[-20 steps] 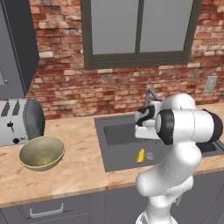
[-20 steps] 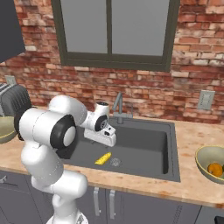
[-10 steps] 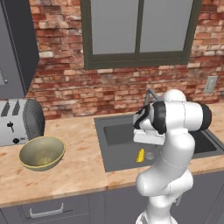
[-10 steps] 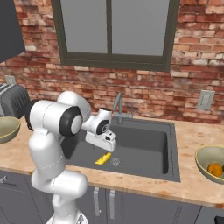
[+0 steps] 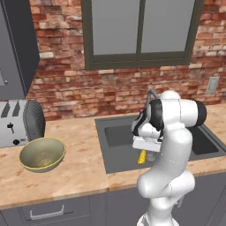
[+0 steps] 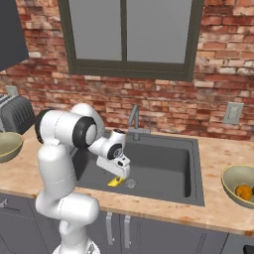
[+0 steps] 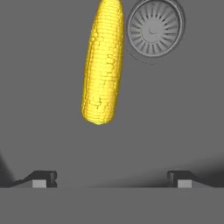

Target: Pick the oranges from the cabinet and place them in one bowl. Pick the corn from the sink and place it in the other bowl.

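Observation:
The yellow corn (image 7: 103,65) lies on the floor of the dark sink (image 5: 119,137), beside the round drain (image 7: 154,28). My gripper (image 7: 112,179) hangs open well above the basin floor, with the near end of the cob a short way ahead of its fingertips (image 7: 43,178) and nothing between them. From the base views the hand sits over the corn (image 5: 141,156) (image 6: 116,181). An empty olive bowl (image 5: 43,153) stands on the counter left of the sink. A second bowl (image 6: 233,174) at the right holds an orange (image 6: 242,191). The grey cabinet (image 5: 17,44) hangs at the upper left.
A toaster (image 5: 17,121) stands against the brick wall behind the left bowl. The curved faucet (image 6: 134,119) rises at the back of the sink, close behind my arm. The hand is still over the sink.
The arm has folded forward and brought the hand down toward the sink, closer to the corn. The jaws have stayed open and the corn has not moved.

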You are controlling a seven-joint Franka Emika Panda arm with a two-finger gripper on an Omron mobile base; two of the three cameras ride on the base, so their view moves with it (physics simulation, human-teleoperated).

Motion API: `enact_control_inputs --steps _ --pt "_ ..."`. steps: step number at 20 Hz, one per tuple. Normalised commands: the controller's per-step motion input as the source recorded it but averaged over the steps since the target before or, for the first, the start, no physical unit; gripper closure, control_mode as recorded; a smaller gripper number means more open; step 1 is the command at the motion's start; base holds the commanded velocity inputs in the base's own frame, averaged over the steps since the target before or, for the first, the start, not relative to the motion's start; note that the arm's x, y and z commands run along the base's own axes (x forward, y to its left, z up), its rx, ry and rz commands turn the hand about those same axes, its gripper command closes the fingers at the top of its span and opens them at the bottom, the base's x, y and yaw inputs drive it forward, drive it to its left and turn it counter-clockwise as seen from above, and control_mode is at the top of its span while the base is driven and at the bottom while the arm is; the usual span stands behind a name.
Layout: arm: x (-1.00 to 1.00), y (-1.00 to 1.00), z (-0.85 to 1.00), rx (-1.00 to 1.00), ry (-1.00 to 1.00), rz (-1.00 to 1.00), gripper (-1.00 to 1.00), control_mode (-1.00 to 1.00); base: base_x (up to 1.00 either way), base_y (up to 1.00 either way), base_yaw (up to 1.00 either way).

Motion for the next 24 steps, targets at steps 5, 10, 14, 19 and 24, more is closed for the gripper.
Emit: enact_control_inputs --steps 5,10,14,19,24 --pt "0.00 0.01 -0.33 0.00 0.00 -0.05 -1.00 -1.00 0.00 0.00 0.00" --pt "0.03 0.04 -0.30 -0.07 -0.10 -0.04 -1.00 -1.00 0.00 0.00 0.00" --pt "0.04 0.10 -0.28 -0.11 -0.17 -0.02 -1.00 -1.00 0.00 0.00 0.00" --pt "0.13 0.06 -0.12 -0.11 -0.15 0.00 -1.00 -1.00 0.00 0.00 0.00" --pt "0.28 0.00 0.00 -0.08 -0.04 0.00 -1.00 -1.00 0.00 0.00 0.00"
